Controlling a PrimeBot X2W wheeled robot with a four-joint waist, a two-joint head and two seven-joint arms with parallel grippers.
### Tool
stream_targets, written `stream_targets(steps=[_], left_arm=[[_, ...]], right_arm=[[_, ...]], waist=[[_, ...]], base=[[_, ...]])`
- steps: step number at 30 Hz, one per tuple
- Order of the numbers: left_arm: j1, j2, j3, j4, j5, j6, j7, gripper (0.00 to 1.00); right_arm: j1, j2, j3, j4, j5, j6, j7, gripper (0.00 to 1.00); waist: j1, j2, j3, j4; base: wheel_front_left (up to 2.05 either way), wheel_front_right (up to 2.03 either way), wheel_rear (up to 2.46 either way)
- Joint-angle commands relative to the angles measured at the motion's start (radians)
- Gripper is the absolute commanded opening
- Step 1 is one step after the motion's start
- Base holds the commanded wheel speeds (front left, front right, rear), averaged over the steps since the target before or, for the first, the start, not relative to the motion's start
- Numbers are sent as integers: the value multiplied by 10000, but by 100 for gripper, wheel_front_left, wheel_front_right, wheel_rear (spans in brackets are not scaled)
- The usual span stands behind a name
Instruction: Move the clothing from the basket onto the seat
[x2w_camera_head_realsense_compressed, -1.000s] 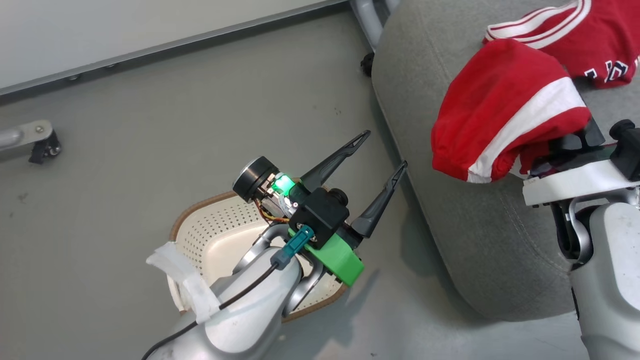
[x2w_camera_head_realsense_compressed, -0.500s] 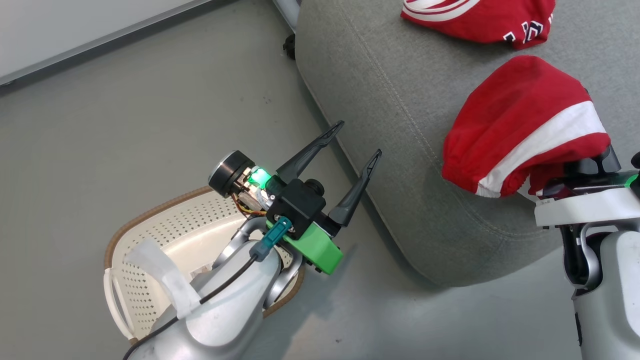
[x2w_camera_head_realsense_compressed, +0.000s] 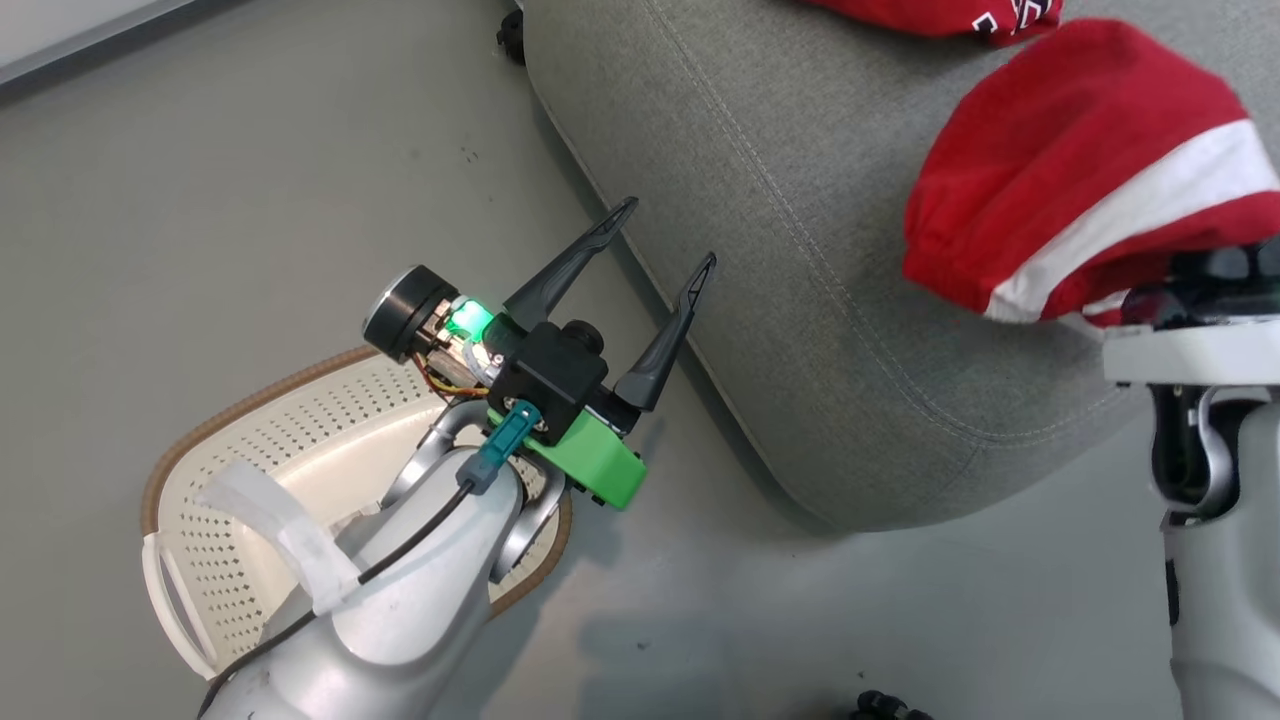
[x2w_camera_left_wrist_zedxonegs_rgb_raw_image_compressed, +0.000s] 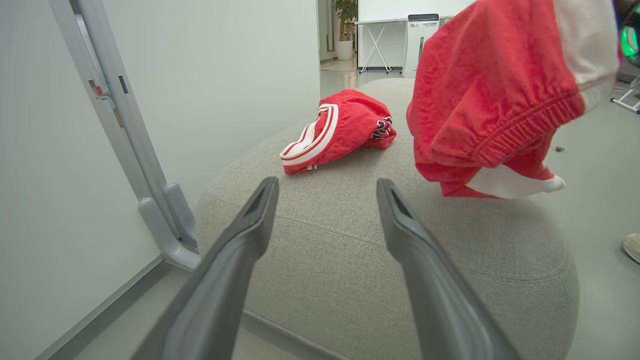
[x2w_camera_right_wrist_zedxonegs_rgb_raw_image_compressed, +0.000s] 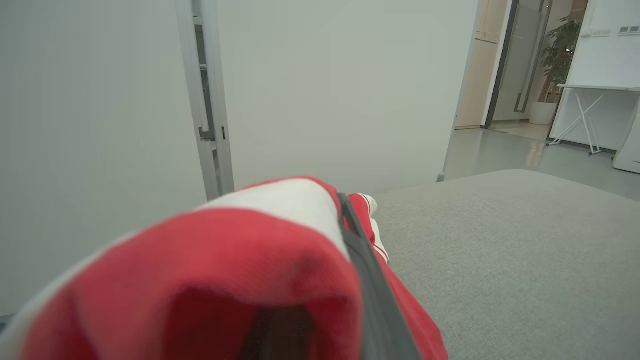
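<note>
More of the basket (x2w_camera_head_realsense_compressed: 300, 420) shows since the view turned; right pincer (x2w_camera_right_wrist_zedxonegs_rgb_raw_image_compressed: 332, 210) pinches red shorts (x2w_camera_head_realsense_compressed: 1080, 170) above the seat (x2w_camera_head_realsense_compressed: 800, 300), left pincer (x2w_camera_head_realsense_compressed: 670, 232) spread.

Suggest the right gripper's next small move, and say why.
Probably lower a little and open. The right gripper is shut on the red shorts, which hang over the grey seat, seemingly clear of it, near the jersey already lying there.

You face a plain white wall (x2w_camera_left_wrist_zedxonegs_rgb_raw_image_compressed: 240, 75) with a grey metal post (x2w_camera_right_wrist_zedxonegs_rgb_raw_image_compressed: 200, 75), above a smooth grey floor (x2w_camera_head_realsense_compressed: 250, 150); farther off stand a potted plant (x2w_camera_right_wrist_zedxonegs_rgb_raw_image_compressed: 562, 45) and a white table (x2w_camera_right_wrist_zedxonegs_rgb_raw_image_compressed: 600, 88).
</note>
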Motion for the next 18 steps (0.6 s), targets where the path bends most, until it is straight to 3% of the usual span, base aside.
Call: stream_targets(steps=[1,10,18], left_arm=[[-231,114,52,-29,60,30,-5,100],[-973,305,75,-145,355,65,95,100],[-1690,462,31,-495,618,68,291,100]], right_arm=[[-402,-97,-88,-102,108,-7,-3,0],[-3203,-831,-812,-232,53,-7,-3,0],[-6110,-1762,-1626,462,165,-7,-3,0]], waist=[[-1,0,425,50],[-1,0,1972,369],[-1,0,3338,755]], base=[[0,0,0],[0,0,0],[0,0,0]])
